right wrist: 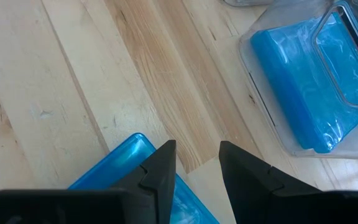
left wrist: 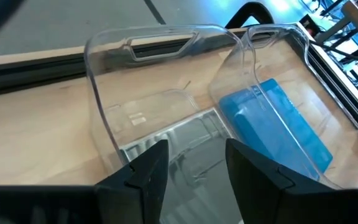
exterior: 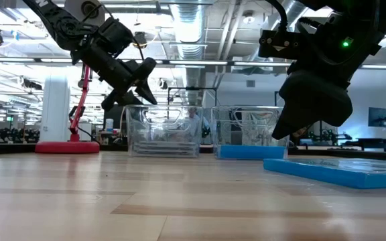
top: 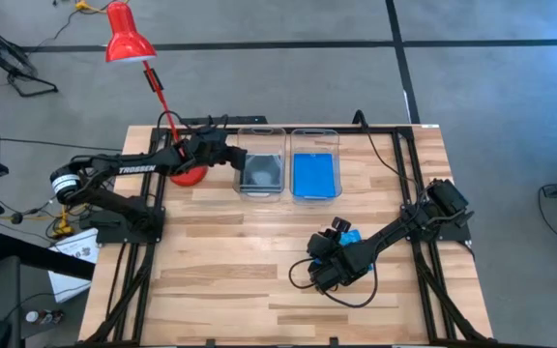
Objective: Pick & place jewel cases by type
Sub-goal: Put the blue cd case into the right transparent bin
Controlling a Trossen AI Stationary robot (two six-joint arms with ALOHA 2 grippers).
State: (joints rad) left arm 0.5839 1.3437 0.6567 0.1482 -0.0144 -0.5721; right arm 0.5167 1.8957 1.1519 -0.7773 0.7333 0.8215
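Hovering with fingers apart over a blue jewel case (right wrist: 126, 171) lying on the table (top: 220, 271), the right gripper (right wrist: 196, 165) waits while the left gripper (left wrist: 194, 165) (also spread) overhangs the left bin (top: 260, 172) of grey cases.

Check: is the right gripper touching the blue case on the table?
Apart. In the low view the right gripper hangs open above the blue jewel case lying flat on the table, with background showing between them.
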